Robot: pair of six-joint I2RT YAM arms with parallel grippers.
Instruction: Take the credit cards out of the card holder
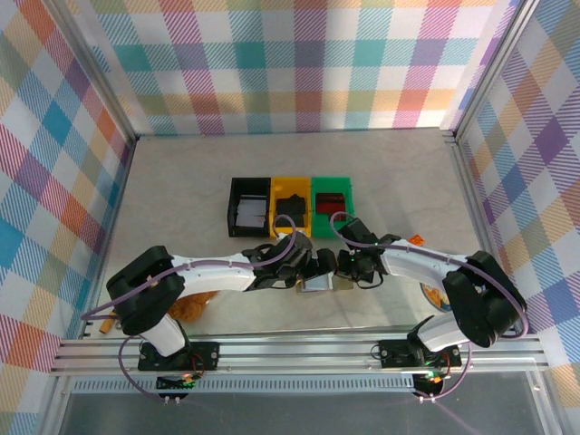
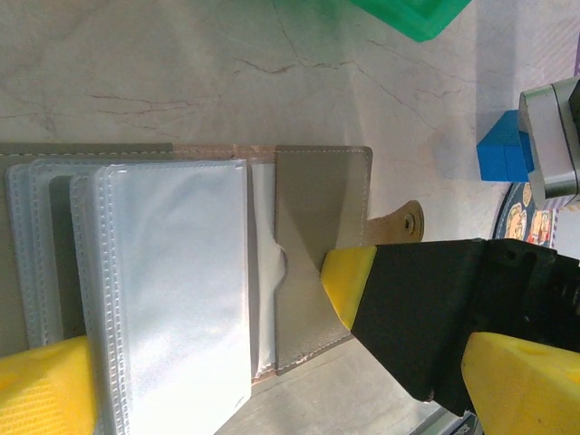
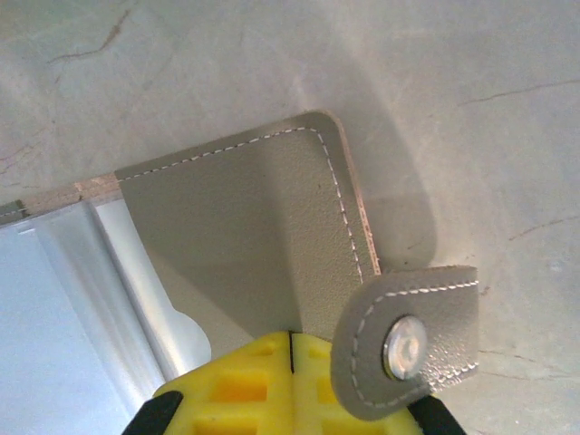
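No text, number or brand can be read anywhere. The card holder point(image 3: 245, 227) has plain grey panels with only white stitching and a bare metal snap. Its clear sleeves point(image 2: 172, 272) look blank. A disc point(image 2: 528, 216) at the edge of the left wrist view has small coloured marks, too blurred to read.

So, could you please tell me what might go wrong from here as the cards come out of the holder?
1. The right gripper, shut, seems to pin the card holder only at its panel edge near the snap tab; a pull could slide or swivel it.
2. The left gripper is open over floppy clear sleeves; it may pinch a sleeve, not a card.
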